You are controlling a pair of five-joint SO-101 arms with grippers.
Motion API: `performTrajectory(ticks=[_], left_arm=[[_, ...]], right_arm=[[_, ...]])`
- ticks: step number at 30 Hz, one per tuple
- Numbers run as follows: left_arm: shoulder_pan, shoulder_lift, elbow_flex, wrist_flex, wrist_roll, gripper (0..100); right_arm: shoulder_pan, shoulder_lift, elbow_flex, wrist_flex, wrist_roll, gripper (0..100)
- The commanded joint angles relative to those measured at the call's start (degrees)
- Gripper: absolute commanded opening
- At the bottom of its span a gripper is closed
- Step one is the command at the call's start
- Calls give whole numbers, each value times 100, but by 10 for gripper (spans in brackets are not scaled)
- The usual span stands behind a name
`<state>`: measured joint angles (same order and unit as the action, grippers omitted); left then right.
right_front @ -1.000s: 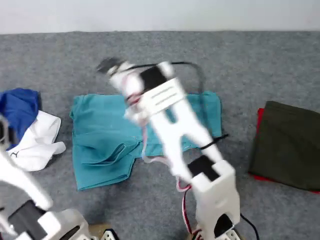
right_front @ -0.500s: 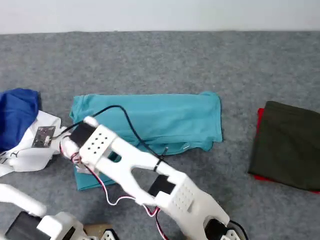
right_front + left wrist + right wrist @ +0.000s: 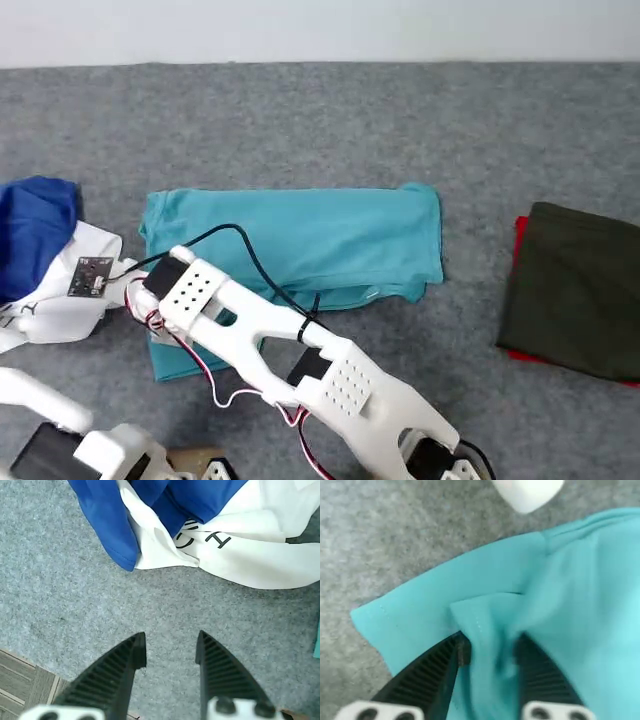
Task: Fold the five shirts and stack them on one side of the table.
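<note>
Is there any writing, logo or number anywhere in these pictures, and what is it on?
white shirt: black lettering, upside down and partly tucked under a fold; no whole word reads.
circuit board on the right arm's wrist: markings too small to read.
blue shirt, teal shirt, dark shirt: no print visible.

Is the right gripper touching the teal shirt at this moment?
Touching. In the right wrist view the right gripper sits on the teal shirt, a raised fold of cloth lying between its parted fingers and against them.
</note>
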<state>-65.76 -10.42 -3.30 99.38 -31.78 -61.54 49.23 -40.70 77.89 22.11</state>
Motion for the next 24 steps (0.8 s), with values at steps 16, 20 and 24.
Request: performTrajectory(ticks=[16,20,24], left_arm=[[9,-273,110,114,-70,173],[9,-273,110,114,-70,173],[9,-273,110,114,-70,173]], right_arm=[[31,-48,-2444,1798,387,35],[-48,154,-2268,1596,352,44],[-75,409,-2286,1666,308,167]])
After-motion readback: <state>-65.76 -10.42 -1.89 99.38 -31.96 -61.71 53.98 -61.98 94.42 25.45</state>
